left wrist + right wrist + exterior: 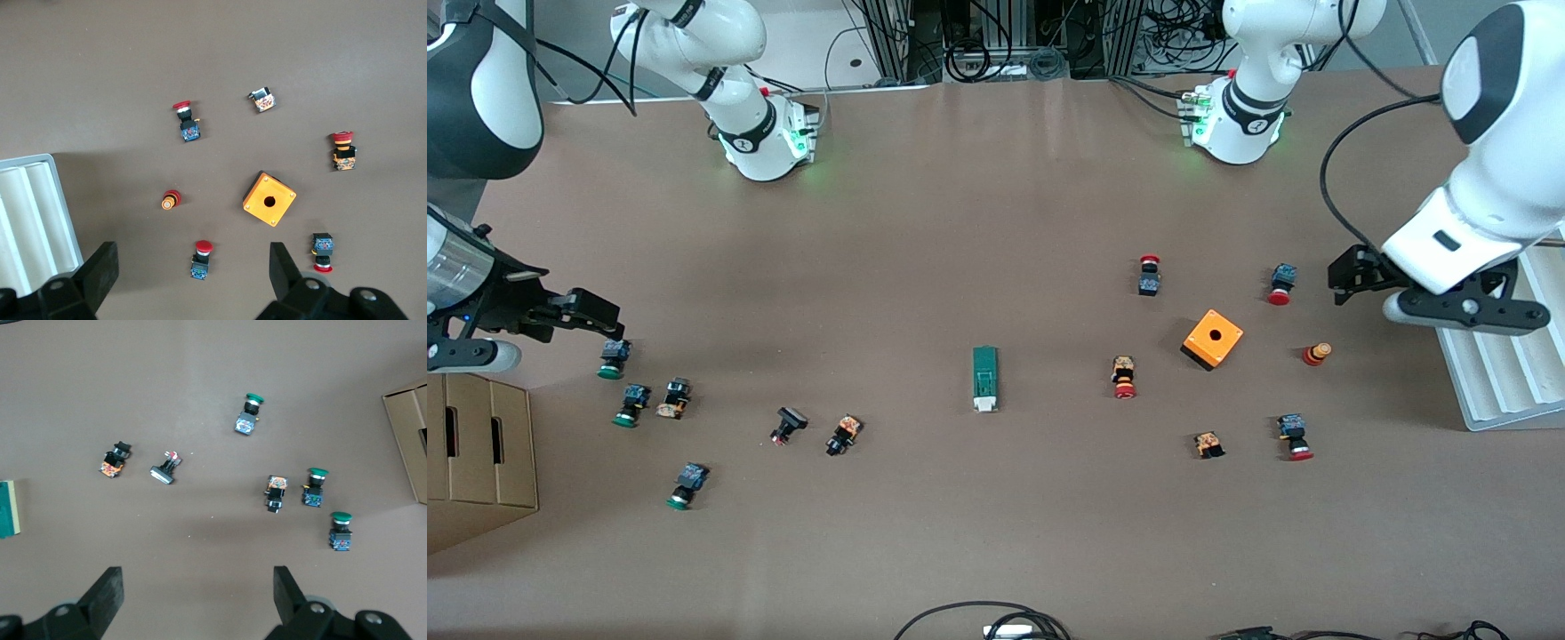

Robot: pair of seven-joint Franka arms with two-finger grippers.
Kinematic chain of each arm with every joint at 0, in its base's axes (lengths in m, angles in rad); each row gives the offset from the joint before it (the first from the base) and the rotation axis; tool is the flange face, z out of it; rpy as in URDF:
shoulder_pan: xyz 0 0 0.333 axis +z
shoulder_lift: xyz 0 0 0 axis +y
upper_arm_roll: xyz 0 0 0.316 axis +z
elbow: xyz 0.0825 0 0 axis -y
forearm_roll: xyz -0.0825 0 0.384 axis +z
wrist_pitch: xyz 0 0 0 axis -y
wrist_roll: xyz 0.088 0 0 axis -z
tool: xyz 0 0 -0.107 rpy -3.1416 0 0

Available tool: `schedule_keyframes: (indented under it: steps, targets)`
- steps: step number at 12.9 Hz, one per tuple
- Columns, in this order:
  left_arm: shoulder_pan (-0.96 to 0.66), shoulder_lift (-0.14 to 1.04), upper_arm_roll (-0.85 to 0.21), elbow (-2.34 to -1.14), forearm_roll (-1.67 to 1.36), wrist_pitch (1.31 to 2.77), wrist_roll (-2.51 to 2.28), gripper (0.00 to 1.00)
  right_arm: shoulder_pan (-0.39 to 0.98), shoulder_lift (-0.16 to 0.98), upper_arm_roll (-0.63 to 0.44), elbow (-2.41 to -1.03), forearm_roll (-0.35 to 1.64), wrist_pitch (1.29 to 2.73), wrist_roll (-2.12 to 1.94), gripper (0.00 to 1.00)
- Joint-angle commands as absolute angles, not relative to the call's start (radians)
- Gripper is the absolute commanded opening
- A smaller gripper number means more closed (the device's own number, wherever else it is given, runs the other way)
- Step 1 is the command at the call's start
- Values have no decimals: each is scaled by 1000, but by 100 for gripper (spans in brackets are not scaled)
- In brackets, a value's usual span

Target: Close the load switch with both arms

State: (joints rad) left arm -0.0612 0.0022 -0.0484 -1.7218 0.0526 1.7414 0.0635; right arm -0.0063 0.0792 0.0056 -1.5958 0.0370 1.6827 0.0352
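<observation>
The load switch point(984, 378), a narrow green block with a white tab at the end nearer the front camera, lies flat in the middle of the table; one end shows at the edge of the right wrist view point(8, 509). My right gripper point(605, 316) hangs open in the air over the right arm's end of the table, beside a cluster of green-capped buttons, with nothing between its fingers point(197, 590). My left gripper point(1344, 274) hangs open over the left arm's end point(193, 270); a red-capped button point(202, 259) lies on the table below it. Both are well apart from the switch.
An orange square box point(1213, 339) with a hole and several red-capped buttons lie toward the left arm's end. Green-capped and black buttons point(630, 404) lie toward the right arm's end. A cardboard box point(480, 453) and a white ribbed tray point(1498, 364) stand at the table's ends.
</observation>
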Motion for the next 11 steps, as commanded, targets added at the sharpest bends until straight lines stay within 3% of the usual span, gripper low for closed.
schedule_keyframes:
  steps: [1, 11]
  targets:
    - [-17, -61, -48, -1813, 6, 1766, 97, 100, -15, 80, 5, -1583, 64, 1657, 29, 100]
    - [-25, -41, -51, -1750, 57, 1720, 62, 100, -17, 78, -14, -1582, 51, 1652, 21, 100]
